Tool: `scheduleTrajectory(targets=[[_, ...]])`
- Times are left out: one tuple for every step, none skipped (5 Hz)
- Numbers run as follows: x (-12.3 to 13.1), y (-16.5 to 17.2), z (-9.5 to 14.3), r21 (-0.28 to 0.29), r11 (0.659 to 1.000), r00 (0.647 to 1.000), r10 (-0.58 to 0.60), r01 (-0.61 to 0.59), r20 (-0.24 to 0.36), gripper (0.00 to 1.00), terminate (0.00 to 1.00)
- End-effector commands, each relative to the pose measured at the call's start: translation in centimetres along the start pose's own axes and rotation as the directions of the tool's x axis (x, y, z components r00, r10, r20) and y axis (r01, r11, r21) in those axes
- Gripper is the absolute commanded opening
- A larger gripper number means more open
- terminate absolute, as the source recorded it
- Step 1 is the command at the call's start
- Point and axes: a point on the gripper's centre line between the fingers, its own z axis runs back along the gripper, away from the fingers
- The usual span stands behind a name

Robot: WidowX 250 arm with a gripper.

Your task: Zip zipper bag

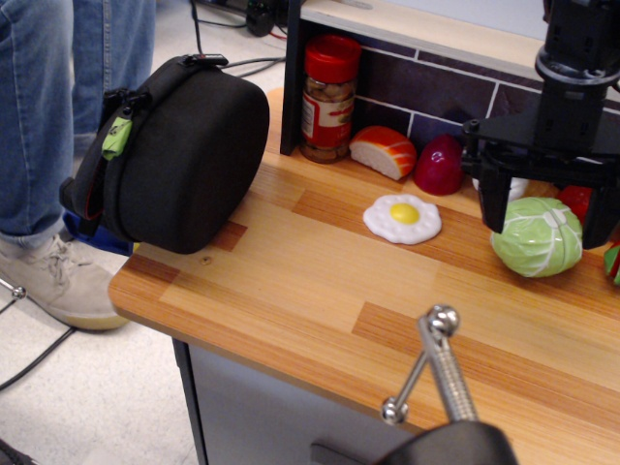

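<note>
The zipper bag (184,155) is a large black rounded case standing on its edge at the left end of the wooden counter, overhanging the corner. Its lime-green pull tab (116,136) hangs near the top left of the zipper. The zipper gapes on the left side, where red inner trim (90,206) shows. My gripper (547,218) is far to the right of the bag, low over a green toy cabbage (538,237). Its black fingers (492,199) stand wide apart and hold nothing. The right finger is partly cut off by the frame edge.
A red-lidded jar (326,97), a bread slice (383,152) and a red egg-shaped toy (439,165) lie along the back wall, with a fried egg in front of them. A metal ball-ended rod (436,363) sticks up in the foreground. A person's jeans and shoe (58,276) stand left of the counter.
</note>
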Motion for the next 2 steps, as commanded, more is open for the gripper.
scheduleTrajectory(targets=[[0.0,0.0,0.0,0.0,1.0,1.0,0.0,0.0,0.0,1.0,0.0],[0.9,2.6,3.9,-0.005,0.997,0.997,-0.075,0.075,0.02,1.0,0.0]])
